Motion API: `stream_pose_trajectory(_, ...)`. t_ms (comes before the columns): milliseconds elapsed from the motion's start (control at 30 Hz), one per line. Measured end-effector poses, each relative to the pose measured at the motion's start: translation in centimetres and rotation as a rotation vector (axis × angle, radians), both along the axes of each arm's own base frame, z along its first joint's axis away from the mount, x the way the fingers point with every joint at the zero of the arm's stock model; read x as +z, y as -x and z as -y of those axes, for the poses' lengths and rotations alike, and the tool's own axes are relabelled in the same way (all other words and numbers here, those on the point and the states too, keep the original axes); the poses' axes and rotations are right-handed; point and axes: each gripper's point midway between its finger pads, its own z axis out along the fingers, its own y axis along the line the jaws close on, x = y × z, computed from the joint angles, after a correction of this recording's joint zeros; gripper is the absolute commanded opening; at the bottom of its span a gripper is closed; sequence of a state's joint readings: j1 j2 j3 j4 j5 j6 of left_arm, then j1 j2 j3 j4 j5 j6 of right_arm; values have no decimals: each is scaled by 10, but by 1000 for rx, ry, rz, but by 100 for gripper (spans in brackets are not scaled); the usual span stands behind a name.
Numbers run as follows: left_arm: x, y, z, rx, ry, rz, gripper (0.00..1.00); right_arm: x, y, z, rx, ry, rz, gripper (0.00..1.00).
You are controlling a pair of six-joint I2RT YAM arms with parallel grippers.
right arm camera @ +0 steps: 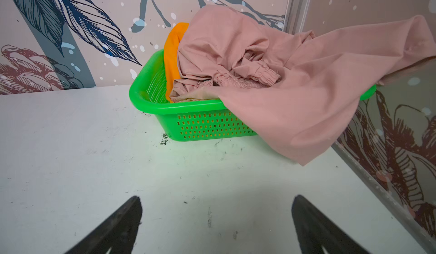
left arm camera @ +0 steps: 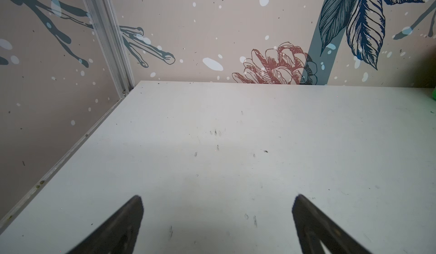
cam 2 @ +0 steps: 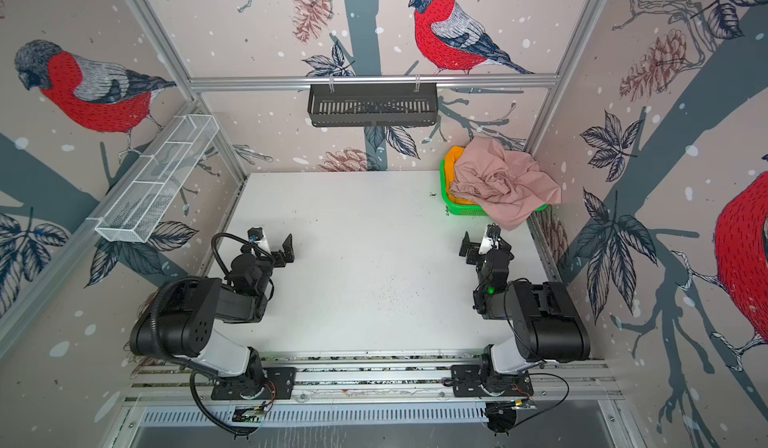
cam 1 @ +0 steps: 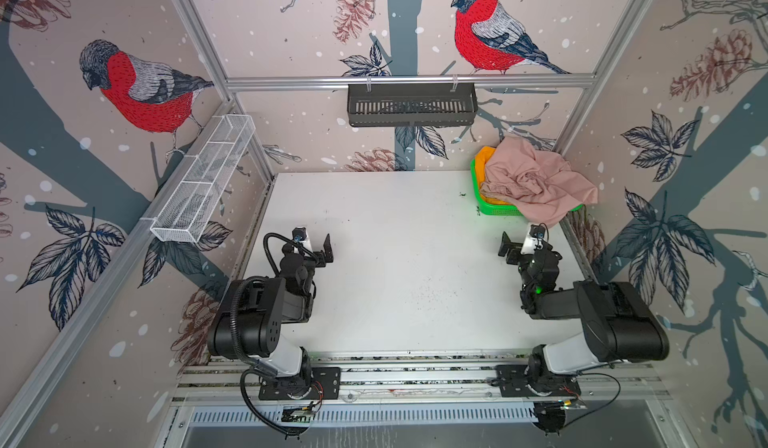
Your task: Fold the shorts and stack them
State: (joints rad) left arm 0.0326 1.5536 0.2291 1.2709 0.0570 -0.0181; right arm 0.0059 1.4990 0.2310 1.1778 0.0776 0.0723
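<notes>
- The step in hand, as I judge it, is the very start: neither pair is out of the green basket [cam 1: 498, 209], nothing is folded, and there is no stack.
- The pink shorts [cam 1: 536, 181] lie crumpled on top in the basket, with one leg spilling over its rim toward the counter [cam 1: 395, 267].
- The orange shorts [cam 1: 482, 159] sit beneath them and show along the basket's left side.
- The right hand [cam 1: 508, 249] hovers near the basket, on the side where the pink leg spills out. It is released, jaws spread wide, grasping nothing.
- The left hand [cam 1: 324, 251] is well apart from the basket over bare counter, likewise released and empty.
- The next move probably calls for the right hand to reach to the basket and pinch the pink pair at the hanging leg or waist. It would then draw the pair onto bare counter beside the basket for spreading flat.
- The limp cloth may drag the orange pair or the light basket along.
- Only the right wrist view shows the pink pair's gathered waistband [right arm camera: 264, 74] bunched mid-basket, and orange behind the basket's mesh holes.
- The left wrist view shows scuffed counter and a green sliver of the basket at its edge, with no shorts.
- Only the top views, both of them, show the two arms together and how far each stands from the basket.
</notes>
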Motion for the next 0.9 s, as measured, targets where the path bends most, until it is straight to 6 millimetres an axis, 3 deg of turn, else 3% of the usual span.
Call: stream_pose_trajectory(900, 0, 0, 0, 0, 0, 0, 99, 0, 0, 2, 0, -2, -3, 100)
